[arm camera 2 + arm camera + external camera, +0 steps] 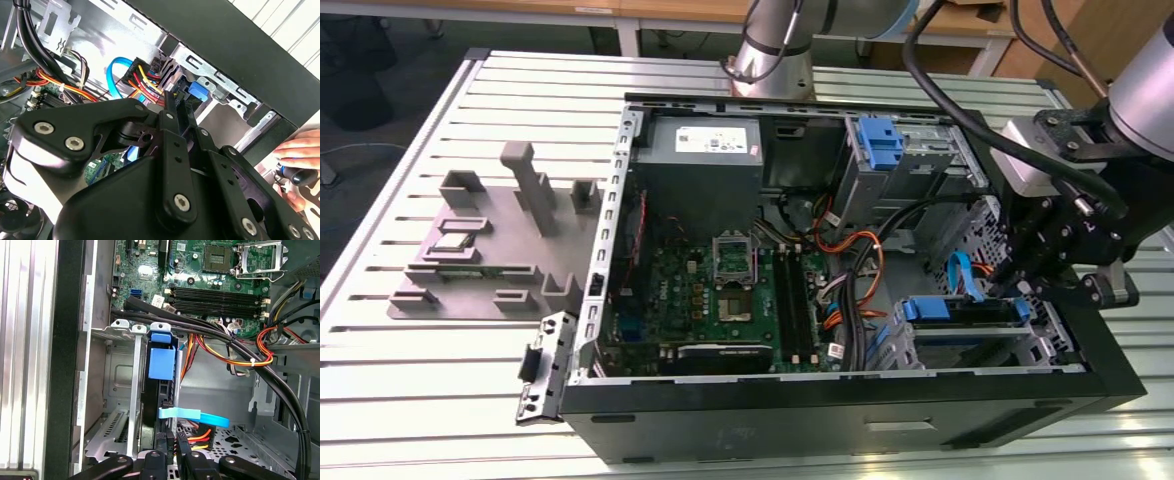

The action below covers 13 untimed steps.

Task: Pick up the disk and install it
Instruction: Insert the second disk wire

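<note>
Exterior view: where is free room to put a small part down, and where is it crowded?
The slatted metal table is bare between the grey fixture block and its near edge. Inside the open black computer case, orange and black cables crowd the space between the green motherboard and the drive cage, where the gripper hovers.

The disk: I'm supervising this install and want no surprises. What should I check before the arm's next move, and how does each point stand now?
1. Disk inside the drive cage: ok, it stands edgewise between the metal rails.
2. Disk fully seated: cannot tell.
3. Pincer lined up with the disk: ok, it sits at the disk's near edge.
4. Blue flat cable clear of the disk: not ok, it reaches the disk's side.
5. Orange and red wires clear of the slot: ok, they run beside the cage.
6. People clear: not ok, a hand is just outside the case.
</note>
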Motion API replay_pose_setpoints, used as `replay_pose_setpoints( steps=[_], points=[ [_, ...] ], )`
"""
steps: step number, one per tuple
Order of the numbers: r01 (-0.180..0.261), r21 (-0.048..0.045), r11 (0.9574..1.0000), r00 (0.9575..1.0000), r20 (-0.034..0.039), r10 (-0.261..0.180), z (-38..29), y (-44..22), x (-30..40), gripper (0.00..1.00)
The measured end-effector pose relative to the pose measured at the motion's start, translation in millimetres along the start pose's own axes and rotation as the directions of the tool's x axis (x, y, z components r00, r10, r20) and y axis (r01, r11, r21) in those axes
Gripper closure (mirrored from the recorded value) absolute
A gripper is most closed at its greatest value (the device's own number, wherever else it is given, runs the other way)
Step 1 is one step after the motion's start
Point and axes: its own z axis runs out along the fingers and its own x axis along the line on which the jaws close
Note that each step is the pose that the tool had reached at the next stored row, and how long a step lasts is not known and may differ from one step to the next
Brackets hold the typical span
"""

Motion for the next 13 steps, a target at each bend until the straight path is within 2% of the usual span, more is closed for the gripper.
replay_pose_setpoints(
  steps=[5, 6, 13],
  points=[
    [0.000, 0.0000, 1.0000, 1.0000, 0.0000, 0.000, 0.0, 0.1, 0.0, 0.79],
    [0.000, 0.0000, 1.0000, 1.0000, 0.0000, 0.000, 0.0, 0.1, 0.0, 0.84],
    [0.000, 0.0006, 1.0000, 1.0000, 0.0000, 0.000, 0.0, 1.4, 1.0, 0.84]
  ],
)
